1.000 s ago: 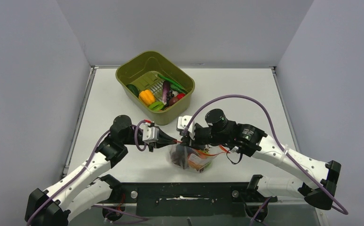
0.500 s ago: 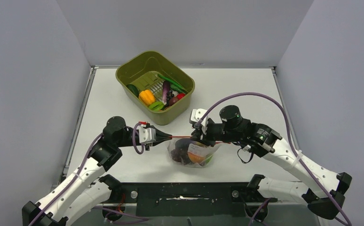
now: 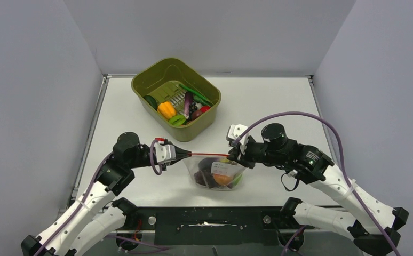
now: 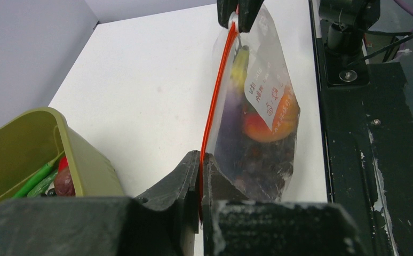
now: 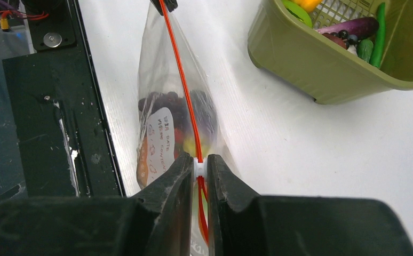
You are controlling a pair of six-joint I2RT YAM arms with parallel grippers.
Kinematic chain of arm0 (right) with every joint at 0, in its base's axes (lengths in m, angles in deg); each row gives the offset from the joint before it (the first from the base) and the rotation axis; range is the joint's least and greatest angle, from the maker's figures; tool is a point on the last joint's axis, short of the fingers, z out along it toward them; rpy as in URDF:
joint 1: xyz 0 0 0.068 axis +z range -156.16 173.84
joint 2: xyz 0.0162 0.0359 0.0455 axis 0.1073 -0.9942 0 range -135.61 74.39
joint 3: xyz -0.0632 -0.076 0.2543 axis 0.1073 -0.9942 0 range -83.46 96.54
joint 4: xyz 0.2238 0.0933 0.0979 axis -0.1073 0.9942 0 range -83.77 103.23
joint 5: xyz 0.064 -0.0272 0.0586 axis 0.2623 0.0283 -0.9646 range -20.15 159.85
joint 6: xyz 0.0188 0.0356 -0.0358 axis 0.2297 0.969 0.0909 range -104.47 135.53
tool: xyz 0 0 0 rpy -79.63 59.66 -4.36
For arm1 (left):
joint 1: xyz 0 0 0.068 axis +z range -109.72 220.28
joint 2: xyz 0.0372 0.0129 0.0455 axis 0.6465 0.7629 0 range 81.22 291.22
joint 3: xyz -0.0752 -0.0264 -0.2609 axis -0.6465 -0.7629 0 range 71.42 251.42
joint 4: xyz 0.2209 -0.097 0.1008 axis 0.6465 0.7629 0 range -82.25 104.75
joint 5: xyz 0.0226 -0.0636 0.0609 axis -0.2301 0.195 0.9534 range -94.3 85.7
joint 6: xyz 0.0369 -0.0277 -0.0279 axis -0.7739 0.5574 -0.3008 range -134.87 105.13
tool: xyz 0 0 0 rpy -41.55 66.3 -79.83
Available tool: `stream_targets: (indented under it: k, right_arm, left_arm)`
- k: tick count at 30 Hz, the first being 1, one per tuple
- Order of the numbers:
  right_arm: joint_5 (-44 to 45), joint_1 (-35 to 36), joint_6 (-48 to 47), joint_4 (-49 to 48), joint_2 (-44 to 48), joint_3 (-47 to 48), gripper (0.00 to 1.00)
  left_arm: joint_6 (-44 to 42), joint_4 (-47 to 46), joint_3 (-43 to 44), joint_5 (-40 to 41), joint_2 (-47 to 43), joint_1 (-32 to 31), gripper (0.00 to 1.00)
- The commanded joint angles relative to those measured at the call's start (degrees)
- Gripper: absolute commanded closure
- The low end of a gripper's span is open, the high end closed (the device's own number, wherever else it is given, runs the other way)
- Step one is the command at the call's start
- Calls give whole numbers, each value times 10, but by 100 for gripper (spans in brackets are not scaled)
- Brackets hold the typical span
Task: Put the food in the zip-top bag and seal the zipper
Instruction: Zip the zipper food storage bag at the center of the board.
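Observation:
The clear zip-top bag (image 3: 216,175) hangs between my two grippers just above the table's near edge, with grapes, an orange fruit and other food (image 4: 257,128) inside. Its red-orange zipper (image 3: 209,154) is stretched taut and straight. My left gripper (image 3: 187,155) is shut on the zipper's left end (image 4: 201,176). My right gripper (image 3: 231,155) is shut on the white slider (image 5: 199,166) near the zipper's right end. More food (image 3: 183,106), an orange pepper, eggplant, green beans and green fruit, lies in the olive-green tub (image 3: 147,80).
The olive-green tub stands at the back left, close behind the left gripper, and shows in the left wrist view (image 4: 81,154) and the right wrist view (image 5: 311,80). A black base rail (image 3: 215,218) runs along the near edge under the bag.
My right gripper has slid to the right along the zipper and my left gripper has drawn slightly left. The red strip between them has lengthened and the bag mouth has flattened.

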State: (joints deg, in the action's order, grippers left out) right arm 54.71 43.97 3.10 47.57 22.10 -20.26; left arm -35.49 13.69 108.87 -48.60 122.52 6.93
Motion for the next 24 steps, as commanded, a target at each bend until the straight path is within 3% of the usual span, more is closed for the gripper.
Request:
stream_targets:
  k: [1, 24]
  right_arm:
    - [49, -13, 7, 21, 29, 3, 100]
    - [167, -27, 30, 143, 81, 47, 100]
  left_arm:
    - [-23, 32, 29, 20, -22, 9, 100]
    - [-38, 90, 37, 73, -72, 9, 100]
